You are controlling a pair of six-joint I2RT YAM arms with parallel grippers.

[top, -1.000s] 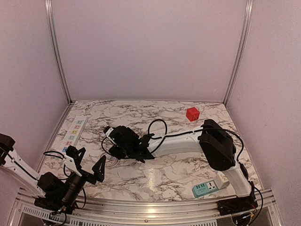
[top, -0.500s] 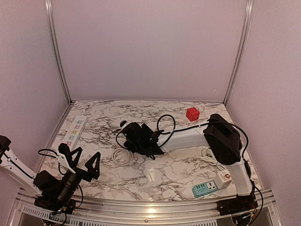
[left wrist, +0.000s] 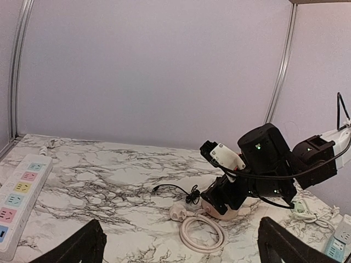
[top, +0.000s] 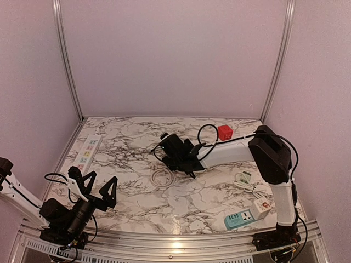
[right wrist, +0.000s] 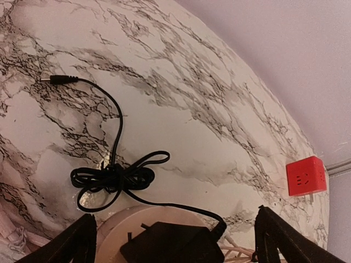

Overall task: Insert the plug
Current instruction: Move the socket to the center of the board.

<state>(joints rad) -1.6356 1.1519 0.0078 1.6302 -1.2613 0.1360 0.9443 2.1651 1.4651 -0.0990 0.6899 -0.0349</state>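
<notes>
the right claw (right wrist: 174,215) hung over the middle of the marble table (top: 214,200) with its two fingers (right wrist: 77,241) spread wide, holding nothing. the plug (right wrist: 170,244), a black adapter, lay between them without touching either, resting on a pale round base (right wrist: 118,219). its black cord (right wrist: 112,178) was bunched into a loose knot just beyond it, and the thin barrel tip (right wrist: 57,79) lay farther out on the bare marble. a coiled white cable (top: 163,178) lay just beside the base.

the left claw (top: 97,185) was near the front left corner, raised off the table, fingers wide apart and empty.

a long white power strip (left wrist: 22,197) ran along the left edge; its sockets carried coloured labels too small to read. a red socket cube (right wrist: 306,175) sat near the back right, showing dark slots on one face. a teal and white socket block (top: 244,217) lay at the front right, its markings unreadable.
</notes>
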